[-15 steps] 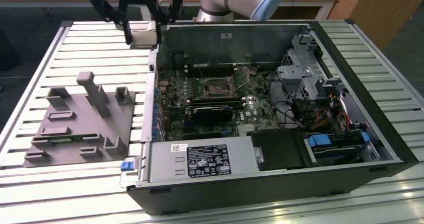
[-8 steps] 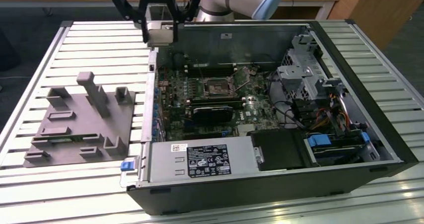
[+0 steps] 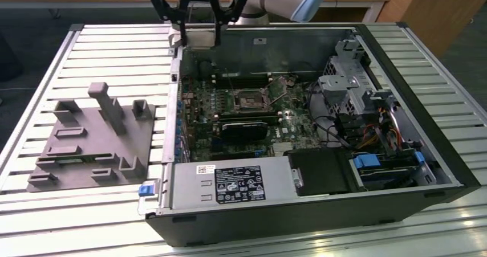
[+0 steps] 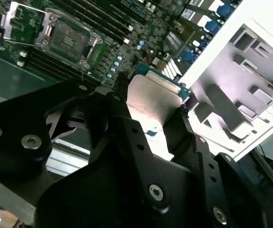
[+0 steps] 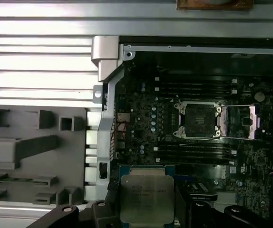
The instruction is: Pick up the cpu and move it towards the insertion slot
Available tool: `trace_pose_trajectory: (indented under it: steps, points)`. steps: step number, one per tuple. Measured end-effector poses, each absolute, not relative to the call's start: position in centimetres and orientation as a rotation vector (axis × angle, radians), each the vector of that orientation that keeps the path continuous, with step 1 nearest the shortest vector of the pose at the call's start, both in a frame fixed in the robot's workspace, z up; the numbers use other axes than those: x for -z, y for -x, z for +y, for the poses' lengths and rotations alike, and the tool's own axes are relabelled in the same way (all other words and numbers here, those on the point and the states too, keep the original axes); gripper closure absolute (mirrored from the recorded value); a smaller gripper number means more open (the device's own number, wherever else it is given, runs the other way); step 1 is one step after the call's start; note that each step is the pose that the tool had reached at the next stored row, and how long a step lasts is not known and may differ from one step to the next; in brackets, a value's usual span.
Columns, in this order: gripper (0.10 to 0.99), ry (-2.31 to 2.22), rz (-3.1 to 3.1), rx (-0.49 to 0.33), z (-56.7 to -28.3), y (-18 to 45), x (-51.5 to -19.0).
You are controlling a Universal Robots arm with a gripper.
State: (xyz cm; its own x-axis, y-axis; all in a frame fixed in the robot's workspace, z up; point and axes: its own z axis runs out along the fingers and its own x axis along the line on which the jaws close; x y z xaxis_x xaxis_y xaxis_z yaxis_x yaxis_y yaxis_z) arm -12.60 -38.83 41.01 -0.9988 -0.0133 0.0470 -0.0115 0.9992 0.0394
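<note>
My gripper is shut on the cpu, a flat silvery square chip held by two opposite edges between black fingers. It hangs in the air over the far corner of the open computer case, on the exterior view's left. Both wrist views show the cpu clamped between the fingers. The insertion slot is a dark square socket with a shiny metal frame on the green board, inside the case and apart from the chip. Its frame stands open in the first wrist view and the second wrist view.
A grey plastic fixture with upright posts lies on the slatted metal table on the exterior view's left. Inside the case sit a long black card, a power supply and a drive cage with cables.
</note>
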Motion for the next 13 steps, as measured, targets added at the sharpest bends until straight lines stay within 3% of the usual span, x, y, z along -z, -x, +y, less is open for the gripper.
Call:
trace_pose_trajectory:
  steps: [13]
  points:
    - [0.541, -0.020, -3.089, 0.061, -38.5, 8.9, -41.0]
